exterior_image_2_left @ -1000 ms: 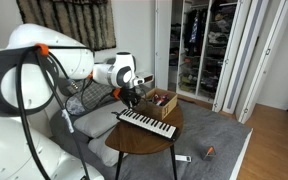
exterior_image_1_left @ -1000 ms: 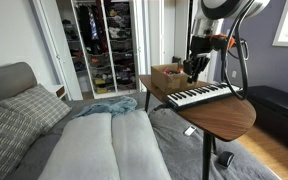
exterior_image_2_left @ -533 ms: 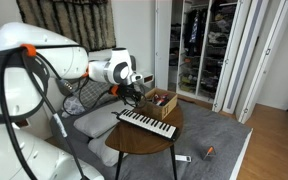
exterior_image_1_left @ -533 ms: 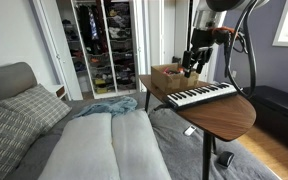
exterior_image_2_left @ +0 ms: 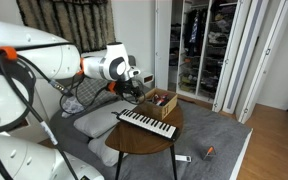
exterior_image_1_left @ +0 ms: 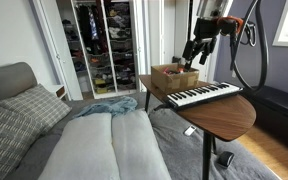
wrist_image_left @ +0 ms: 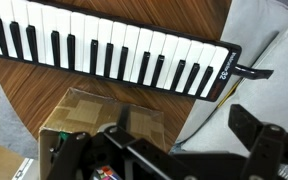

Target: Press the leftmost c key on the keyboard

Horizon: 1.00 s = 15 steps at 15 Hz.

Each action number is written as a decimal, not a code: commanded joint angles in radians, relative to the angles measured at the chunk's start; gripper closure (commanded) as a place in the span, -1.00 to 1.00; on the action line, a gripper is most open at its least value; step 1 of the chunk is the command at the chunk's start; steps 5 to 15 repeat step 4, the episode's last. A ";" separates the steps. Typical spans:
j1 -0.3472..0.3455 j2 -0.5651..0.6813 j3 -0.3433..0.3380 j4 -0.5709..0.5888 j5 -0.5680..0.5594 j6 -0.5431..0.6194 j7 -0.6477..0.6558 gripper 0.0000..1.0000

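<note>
Tool (exterior_image_1_left: pixel 192 57) spread, up over the brown box (exterior_image_1_left: pixel 174 76) beside the keyboard (exterior_image_1_left: pixel 202 95). Risks: spread fingers could press two keys, or the descent clips the box and shifts the keyboard.

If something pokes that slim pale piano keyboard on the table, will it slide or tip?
The slim pale piano keyboard is probably stiff: it lies straight and flat on the round wooden table. Being thin, it looks light, so a sideways nudge might slide it over the smooth wood. Tipping seems unlikely; it sits low.
</note>
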 commanded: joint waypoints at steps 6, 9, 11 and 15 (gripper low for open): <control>0.000 -0.004 0.001 0.002 0.000 -0.006 0.000 -1.00; 0.000 -0.004 0.001 0.002 0.000 -0.006 0.000 -1.00; 0.000 -0.004 0.001 0.002 0.000 -0.006 0.000 -1.00; 0.000 -0.004 0.001 0.002 0.000 -0.006 0.000 -1.00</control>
